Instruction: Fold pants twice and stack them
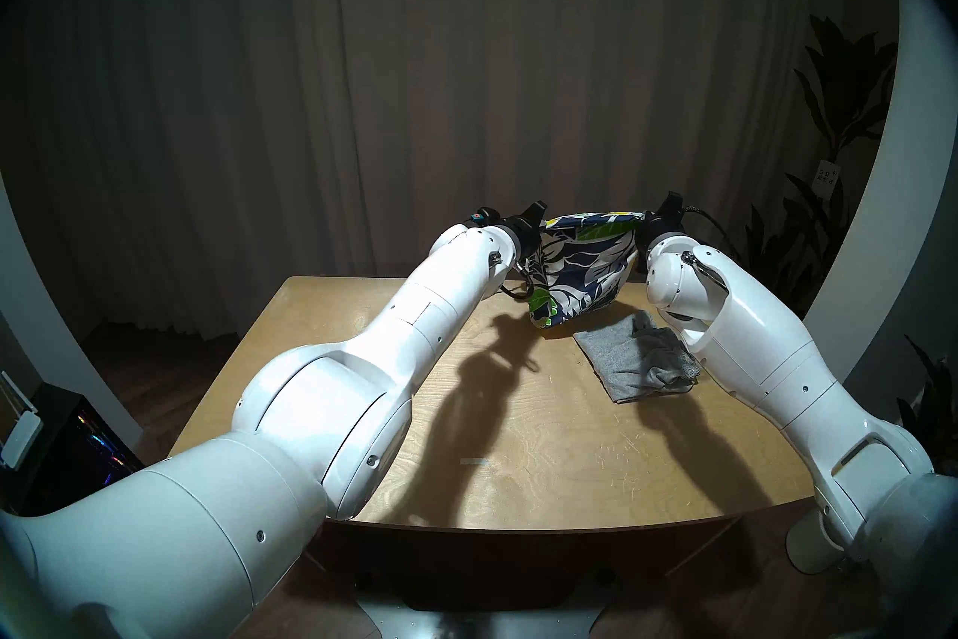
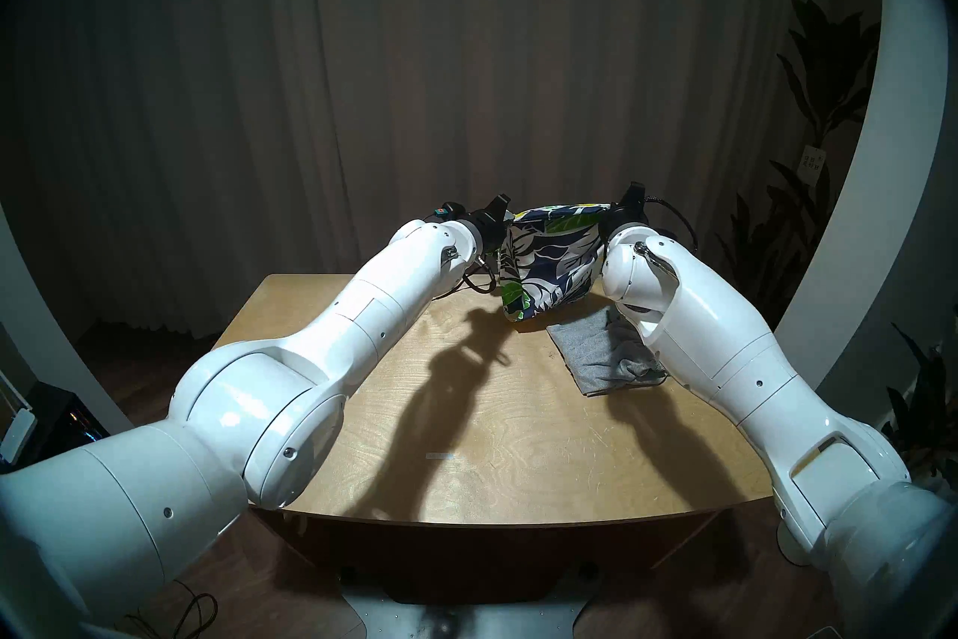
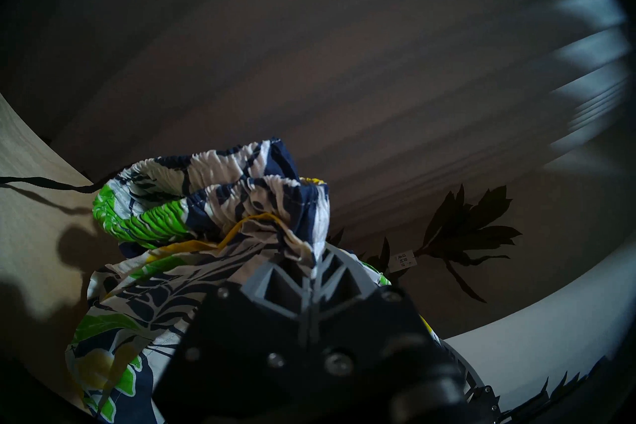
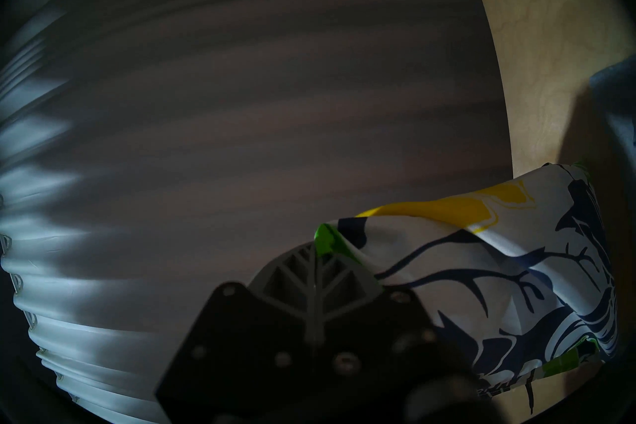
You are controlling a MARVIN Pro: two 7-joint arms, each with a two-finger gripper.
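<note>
Holding the floral shorts [image 1: 580, 269] up off the table [image 1: 518, 441] between both grippers, stretched roughly level along the top edge with the rest of the fabric sagging in a pouch below. Left gripper [image 3: 311, 272] is clamped shut on a bunched piece of the navy/white/green print next to the gathered elastic waistband; the grey lattice fingers [image 3: 275, 285] are pressed together with cloth pinched at the tips. Right gripper [image 4: 318, 253] is likewise closed tight on a corner of the same shorts, a green and yellow patch of the print right at its tips. In the head views the left arm [image 1: 425, 311] comes in from the view's left, the right arm [image 1: 726, 311] from the view's right, with the shorts spanning the gap between the two wrists over the far side of the table. Lowest corner of the hanging fabric is down near the tabletop; can't tell if it touches. A dark cord [image 3: 44, 184] trails out above the table surface in the left wrist view. Grey shorts [image 1: 627, 363] lie on the table toward the right side, just in front of the hanging floral pair, partly flat with the right-hand part crumpled, and partly hidden behind the right forearm. Curtain [image 1: 466, 78] fills the background, a plant [image 1: 840, 104] stands at far right.
</note>
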